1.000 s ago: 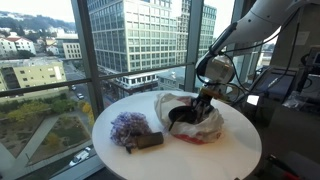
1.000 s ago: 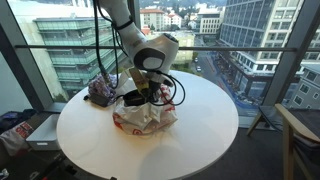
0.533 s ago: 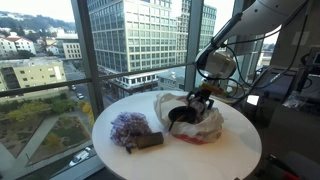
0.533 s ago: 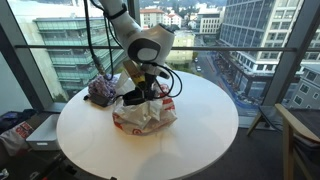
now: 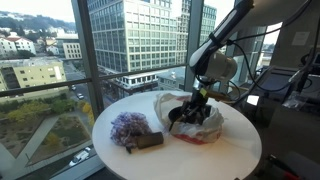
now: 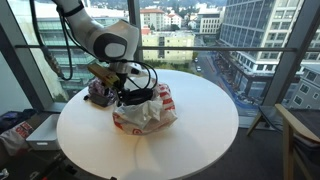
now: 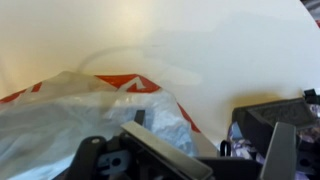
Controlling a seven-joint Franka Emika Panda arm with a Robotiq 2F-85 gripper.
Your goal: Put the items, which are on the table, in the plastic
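Observation:
A crumpled clear plastic bag with red print (image 5: 198, 126) (image 6: 146, 112) lies mid-table, a dark item (image 5: 182, 117) inside its mouth. A purple bundle (image 5: 128, 127) (image 6: 100, 92) and a brown roll (image 5: 149, 141) lie on the table beside the bag. My gripper (image 5: 197, 101) (image 6: 126, 92) hangs low over the bag's mouth, on the side toward the purple bundle. In the wrist view the gripper (image 7: 225, 160) is open, its fingers (image 7: 165, 155) wide apart with nothing between them. That view shows the bag (image 7: 90, 110) at left and purple material (image 7: 245, 150) under a dark thing (image 7: 272, 115) at right.
The round white table (image 5: 230, 155) (image 6: 200, 130) stands against floor-to-ceiling windows. Black cables (image 6: 150, 75) hang from the wrist near the bag. A chair (image 6: 300, 130) stands off to one side of the table.
The gripper has opened and left the dark item in the bag. The arm has swung from over the bag's middle toward the purple bundle.

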